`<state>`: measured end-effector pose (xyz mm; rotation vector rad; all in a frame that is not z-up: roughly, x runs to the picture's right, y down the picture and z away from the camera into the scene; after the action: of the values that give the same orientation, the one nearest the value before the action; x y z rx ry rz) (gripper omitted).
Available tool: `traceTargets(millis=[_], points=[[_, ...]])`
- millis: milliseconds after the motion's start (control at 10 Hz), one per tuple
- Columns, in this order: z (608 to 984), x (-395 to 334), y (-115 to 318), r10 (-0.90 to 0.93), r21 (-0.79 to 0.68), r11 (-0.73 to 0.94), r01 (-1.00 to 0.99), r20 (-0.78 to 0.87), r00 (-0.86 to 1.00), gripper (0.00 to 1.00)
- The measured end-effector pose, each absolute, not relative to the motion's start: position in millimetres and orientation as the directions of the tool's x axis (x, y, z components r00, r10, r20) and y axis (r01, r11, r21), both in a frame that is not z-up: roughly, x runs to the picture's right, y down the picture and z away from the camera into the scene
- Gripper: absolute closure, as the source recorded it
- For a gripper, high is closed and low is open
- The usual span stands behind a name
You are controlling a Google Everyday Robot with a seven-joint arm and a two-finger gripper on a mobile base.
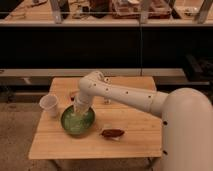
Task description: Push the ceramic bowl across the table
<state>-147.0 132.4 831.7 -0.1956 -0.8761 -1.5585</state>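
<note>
i see a light wooden table (pixel 140 132) on a grey floor, dark shelving behind it. the green ceramic bowl (pixel 69 125), round and glossy, sits on the table's left side beside a white cup (pixel 49 105). the gripper (pixel 80 114) reaches down into the bowl; can't tell if it's open or closed.

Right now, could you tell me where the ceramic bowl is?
In the camera view, the ceramic bowl sits left of centre on the table, right of the white cup and left of the brown packet, with the gripper over its middle.
</note>
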Motion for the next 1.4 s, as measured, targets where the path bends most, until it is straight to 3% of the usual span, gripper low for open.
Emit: traceTargets(millis=[400,700,1400], points=[[868,-115,142,-0.763,0.329,0.045,0.943,0.621,-0.18,1.0],[886,-52,140,-0.765,0.216,0.011,0.976,0.631,-0.131,1.0],[884,116,143,-0.76,-0.06,0.065,0.996,0.644,0.088,1.0]])
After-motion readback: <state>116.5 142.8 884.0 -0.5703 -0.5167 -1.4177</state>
